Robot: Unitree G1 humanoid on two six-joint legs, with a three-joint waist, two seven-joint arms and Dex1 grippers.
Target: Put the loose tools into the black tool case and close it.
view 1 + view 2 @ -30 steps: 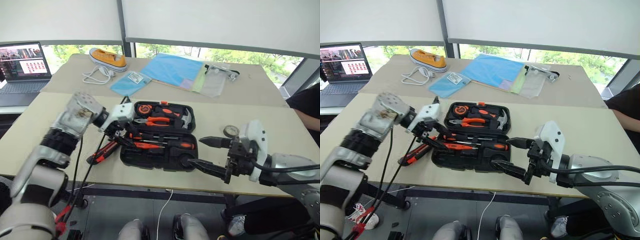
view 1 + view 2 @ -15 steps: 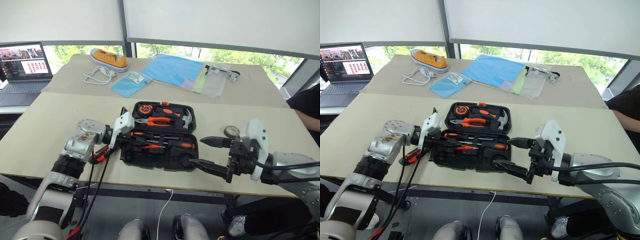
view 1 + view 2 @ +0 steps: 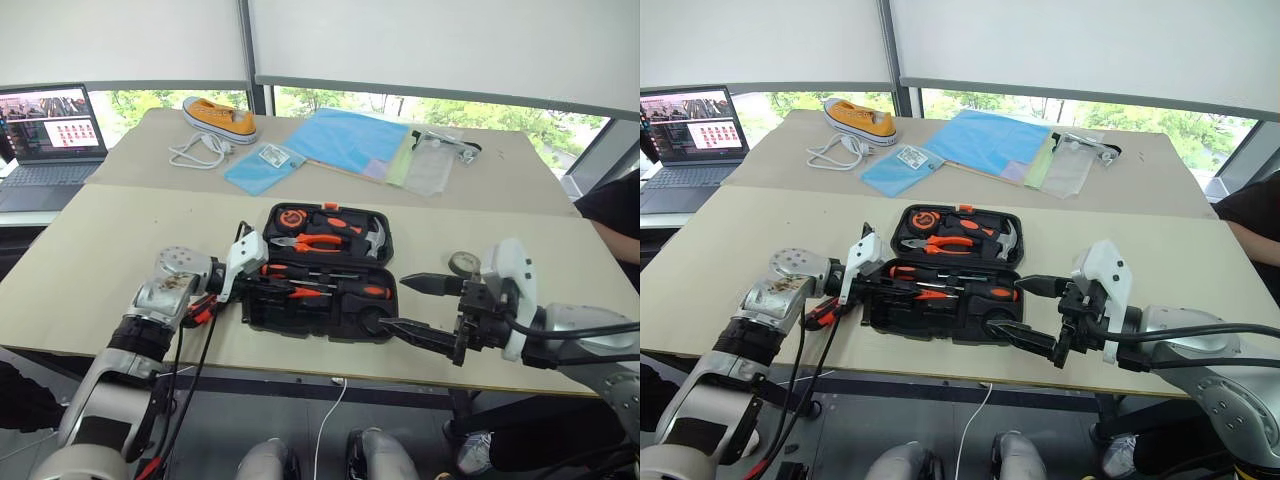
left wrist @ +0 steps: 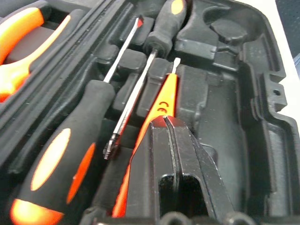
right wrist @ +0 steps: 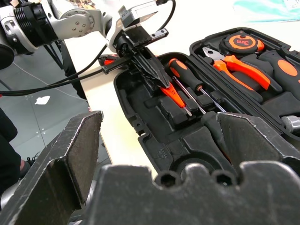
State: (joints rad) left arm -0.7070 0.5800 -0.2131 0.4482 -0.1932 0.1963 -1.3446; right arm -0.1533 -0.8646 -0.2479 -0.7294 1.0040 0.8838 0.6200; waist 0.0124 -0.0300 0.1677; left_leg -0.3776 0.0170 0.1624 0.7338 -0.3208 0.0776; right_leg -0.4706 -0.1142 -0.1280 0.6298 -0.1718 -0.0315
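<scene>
left gripper [image 4: 171,123] fingers together over slim all-orange screwdriver [image 4: 159,105] | right gripper [image 3: 410,305] fingers apart | we are pressing it down to seat it in black moulded-plastic tool case [image 3: 300,318]

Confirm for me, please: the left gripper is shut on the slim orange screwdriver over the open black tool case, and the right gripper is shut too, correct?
Not quite. The left gripper is indeed shut on the slim orange screwdriver over the open black tool case, but the right gripper is open: the left eye view shows its two fingers spread wide apart, holding nothing.
</scene>
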